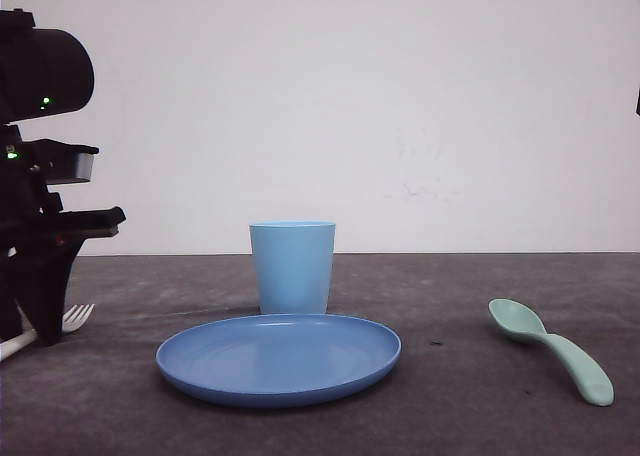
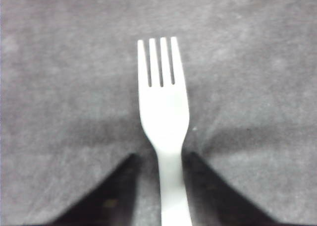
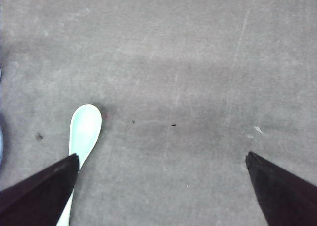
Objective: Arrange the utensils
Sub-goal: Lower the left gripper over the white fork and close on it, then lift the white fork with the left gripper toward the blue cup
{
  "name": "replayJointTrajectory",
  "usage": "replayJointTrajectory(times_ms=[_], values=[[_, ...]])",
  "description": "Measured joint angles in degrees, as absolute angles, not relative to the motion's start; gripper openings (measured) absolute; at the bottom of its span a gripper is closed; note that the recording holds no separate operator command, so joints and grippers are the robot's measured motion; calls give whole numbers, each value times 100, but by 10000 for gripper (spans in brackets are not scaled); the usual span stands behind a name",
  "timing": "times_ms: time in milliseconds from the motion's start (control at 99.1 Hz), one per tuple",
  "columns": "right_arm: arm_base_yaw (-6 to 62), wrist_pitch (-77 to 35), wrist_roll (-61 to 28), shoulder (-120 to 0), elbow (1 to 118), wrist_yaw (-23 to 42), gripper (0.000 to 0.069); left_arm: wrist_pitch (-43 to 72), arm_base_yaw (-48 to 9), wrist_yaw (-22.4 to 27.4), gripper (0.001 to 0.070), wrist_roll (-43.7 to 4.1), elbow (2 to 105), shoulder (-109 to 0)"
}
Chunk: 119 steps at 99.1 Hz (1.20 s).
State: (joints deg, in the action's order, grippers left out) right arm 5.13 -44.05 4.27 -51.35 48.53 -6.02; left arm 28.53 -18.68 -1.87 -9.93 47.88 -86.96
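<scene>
The white fork point(image 2: 163, 107) lies flat on the dark grey table at the far left, its tines point(image 1: 78, 317) pointing toward the plate. My left gripper point(image 2: 162, 155) is down at the table point(image 1: 40, 326) and straddles the fork's handle. Its fingers are narrowly open: one fingertip is close against the handle and a strip of table shows beside the other. The mint-green spoon point(image 1: 550, 348) lies on the table at the right. My right gripper point(image 3: 162, 156) hangs wide open above bare table, with the spoon's bowl point(image 3: 85, 127) just beside one fingertip, outside the gap.
A round blue plate point(image 1: 278, 358) sits at the front centre with a light blue cup point(image 1: 292, 266) upright right behind it. Bare table lies between the plate and the spoon. A white wall closes the back.
</scene>
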Motion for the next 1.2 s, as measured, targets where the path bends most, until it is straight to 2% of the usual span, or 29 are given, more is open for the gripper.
replayJointTrajectory(times_ms=[71, 121, 464, 706, 969, 1201], values=[[513, -4403, 427, -5135, 4853, -604, 679, 2842, -1940, -274, 60, -998, 4788, -8696], [513, -4401, 427, -5135, 4853, -604, 679, 2845, -1981, -364, 42, -998, 4788, -8696], [513, -4401, 427, -5135, 4853, -602, 679, 2781, -2045, -438, 40, -996, 4790, -8641], [513, -4399, 427, -5135, 4853, -604, 679, 2440, -2158, -403, 40, -996, 4995, -7782], [513, -4399, 427, -5135, 4853, -602, 679, 1695, -2228, 237, 40, -996, 5037, -6923], [513, -4403, 427, -5135, 4853, -604, 679, 821, -2228, 1197, 40, -1011, 5037, -6709]])
